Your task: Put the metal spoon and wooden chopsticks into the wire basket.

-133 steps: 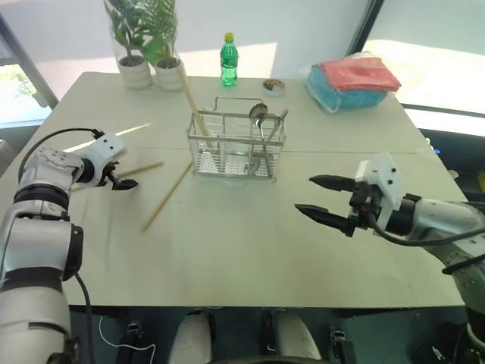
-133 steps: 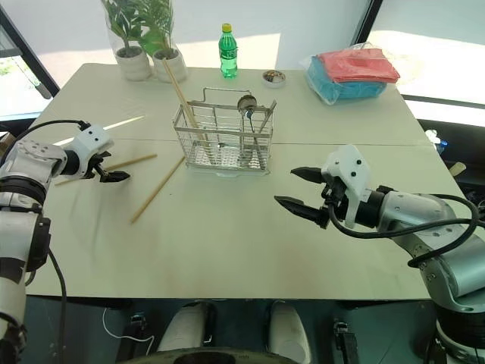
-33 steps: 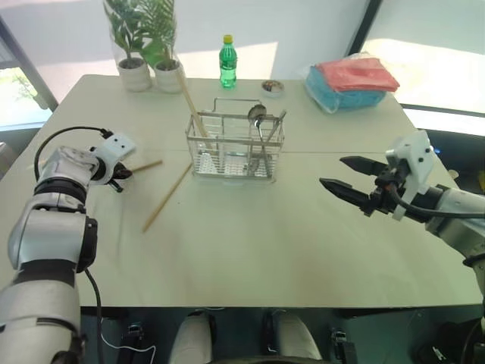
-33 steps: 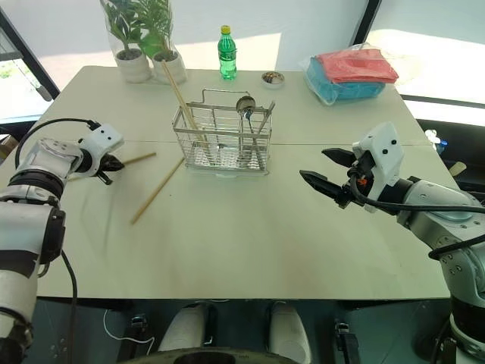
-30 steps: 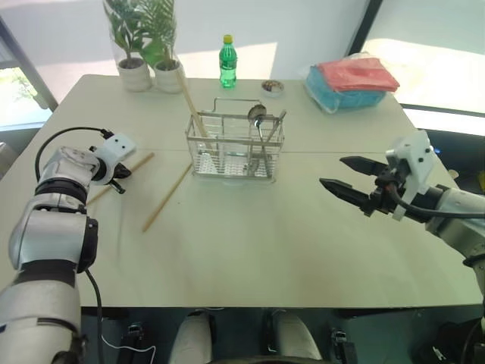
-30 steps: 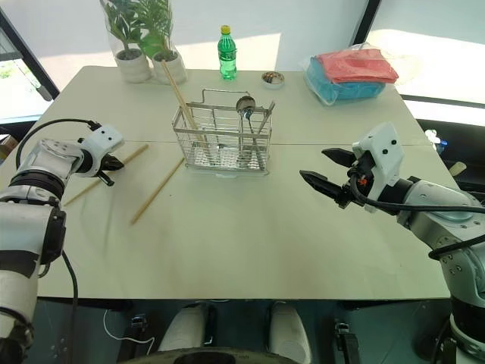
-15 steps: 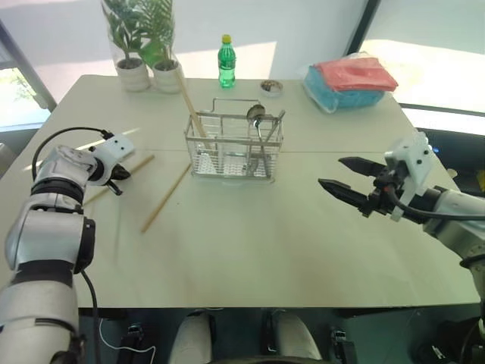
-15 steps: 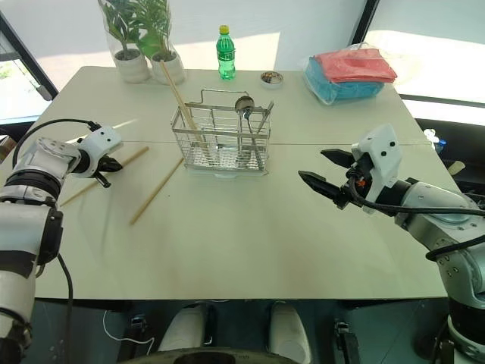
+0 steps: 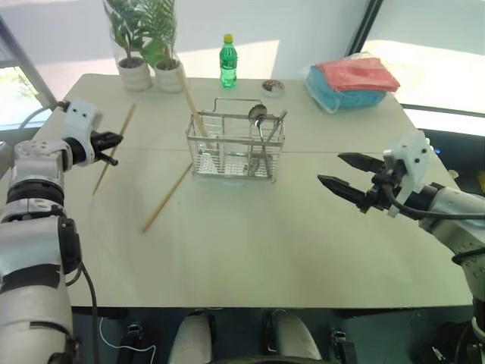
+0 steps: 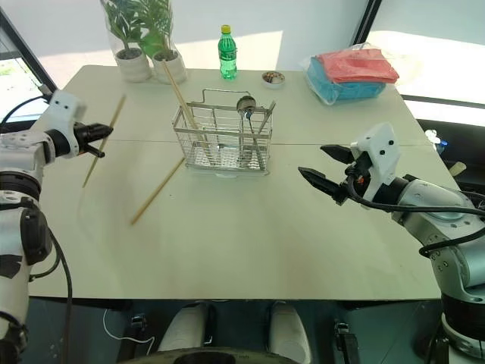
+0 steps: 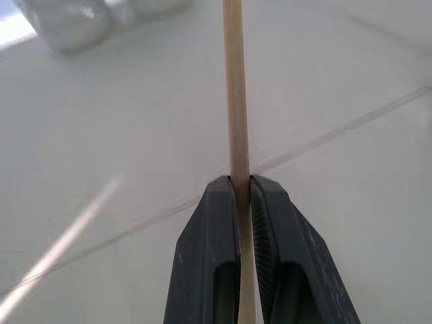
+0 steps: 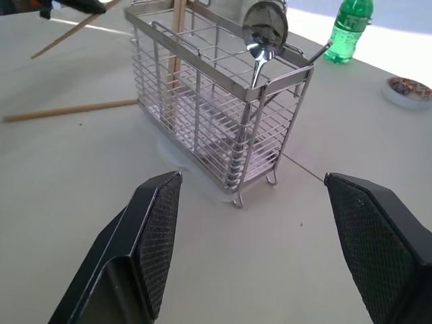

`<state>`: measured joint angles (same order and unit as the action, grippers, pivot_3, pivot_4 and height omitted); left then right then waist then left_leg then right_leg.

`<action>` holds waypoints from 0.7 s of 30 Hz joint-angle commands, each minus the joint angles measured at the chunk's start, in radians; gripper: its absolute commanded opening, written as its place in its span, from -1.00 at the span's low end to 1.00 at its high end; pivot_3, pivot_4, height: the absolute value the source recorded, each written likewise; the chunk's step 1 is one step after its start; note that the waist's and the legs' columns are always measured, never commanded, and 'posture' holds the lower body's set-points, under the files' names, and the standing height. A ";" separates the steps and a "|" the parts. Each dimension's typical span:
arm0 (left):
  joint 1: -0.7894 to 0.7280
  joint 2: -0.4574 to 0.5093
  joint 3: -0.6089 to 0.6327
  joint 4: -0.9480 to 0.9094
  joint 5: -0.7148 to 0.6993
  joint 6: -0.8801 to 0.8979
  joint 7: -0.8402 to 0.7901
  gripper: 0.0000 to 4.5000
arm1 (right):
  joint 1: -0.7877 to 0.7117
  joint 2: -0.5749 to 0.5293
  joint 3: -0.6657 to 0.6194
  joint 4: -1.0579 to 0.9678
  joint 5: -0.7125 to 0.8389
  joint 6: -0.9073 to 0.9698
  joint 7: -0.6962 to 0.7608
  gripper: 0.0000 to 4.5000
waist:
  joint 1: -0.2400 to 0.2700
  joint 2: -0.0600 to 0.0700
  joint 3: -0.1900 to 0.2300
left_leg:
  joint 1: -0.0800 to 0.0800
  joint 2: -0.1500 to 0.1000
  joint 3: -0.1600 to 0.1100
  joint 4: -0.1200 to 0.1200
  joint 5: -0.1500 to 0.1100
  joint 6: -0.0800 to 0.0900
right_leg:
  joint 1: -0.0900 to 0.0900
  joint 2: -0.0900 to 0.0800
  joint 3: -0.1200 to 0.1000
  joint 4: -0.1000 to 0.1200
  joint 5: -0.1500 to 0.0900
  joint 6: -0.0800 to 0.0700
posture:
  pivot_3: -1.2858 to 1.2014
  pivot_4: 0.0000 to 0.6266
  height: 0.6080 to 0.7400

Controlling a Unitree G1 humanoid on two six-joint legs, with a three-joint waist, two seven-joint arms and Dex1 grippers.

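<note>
One chopstick (image 9: 114, 145) is pinched off-centre, clear of the table, in the left gripper (image 9: 111, 140), so it may swing and snag the wire basket (image 9: 236, 148) bars, while the right gripper (image 9: 342, 173) hovers spread wide.

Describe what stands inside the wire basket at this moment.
Inside the wire basket stand one wooden chopstick, leaning out at its left end, a metal spoon, bowl up, and a second thin metal utensil, leaning out to the right. The bars and mesh blur their lower ends.
</note>
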<state>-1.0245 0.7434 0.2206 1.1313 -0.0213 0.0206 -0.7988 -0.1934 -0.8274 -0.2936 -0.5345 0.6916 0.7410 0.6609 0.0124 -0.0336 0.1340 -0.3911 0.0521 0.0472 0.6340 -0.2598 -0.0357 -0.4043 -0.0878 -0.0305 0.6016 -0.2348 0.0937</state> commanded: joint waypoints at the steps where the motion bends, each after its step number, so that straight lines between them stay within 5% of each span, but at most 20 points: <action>1: 0.027 -0.036 0.121 -0.249 -0.160 0.066 0.071 -0.97 | -0.039 -0.017 -0.035 -0.024 0.033 -0.018 0.029 0.56 | 0.000 0.000 0.000 | 0.000 0.000 0.000 0.000 0.000 0.000 | 0.000 0.000 0.000 0.000 0.000 0.000 | 0.03 -0.52 0.74; 8: 0.010 -0.164 0.191 -0.683 -0.349 0.286 0.241 -0.97 | -0.075 0.002 -0.019 -0.048 0.073 -0.011 0.031 0.56 | 0.000 -0.001 0.000 | 0.001 0.000 -0.001 0.002 0.000 0.000 | 0.002 0.000 0.000 0.001 0.001 0.001 | 0.03 -0.52 0.74; 21: -0.233 -0.329 0.105 -0.605 -0.414 0.238 0.228 -0.97 | -0.033 0.018 0.000 -0.107 0.107 -0.020 0.029 0.56 | 0.001 -0.001 0.000 | 0.003 0.000 -0.002 0.003 0.000 0.000 | 0.007 0.001 0.000 -0.002 0.001 0.002 | 0.03 -0.52 0.74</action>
<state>-1.2114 0.4182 0.3433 0.5350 -0.4275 0.2924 -0.5554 -0.2300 -0.8138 -0.2852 -0.6068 0.7925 0.7396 0.7004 0.0136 -0.0342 0.1340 -0.3883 0.0517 0.0456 0.6372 -0.2598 -0.0357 -0.3977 -0.0869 -0.0307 0.5992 -0.2340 0.0952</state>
